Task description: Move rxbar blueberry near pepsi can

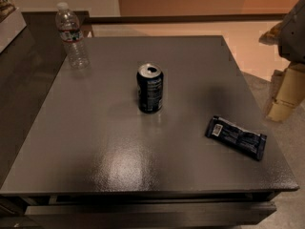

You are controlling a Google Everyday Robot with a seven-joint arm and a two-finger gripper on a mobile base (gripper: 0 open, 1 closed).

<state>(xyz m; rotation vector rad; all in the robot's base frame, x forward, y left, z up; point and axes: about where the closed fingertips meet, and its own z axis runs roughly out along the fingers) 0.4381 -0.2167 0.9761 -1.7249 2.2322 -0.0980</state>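
Dim warm light is filling the scene; glare is spreading across the near surface, and the hand is catching pale light above the surface's right part.

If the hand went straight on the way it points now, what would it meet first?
Probably the snack-bar wrapper or the table top around it: the pale hand at the right edge points downward above the grey table, right of the flat navy snack-bar wrapper. Depth is unclear.
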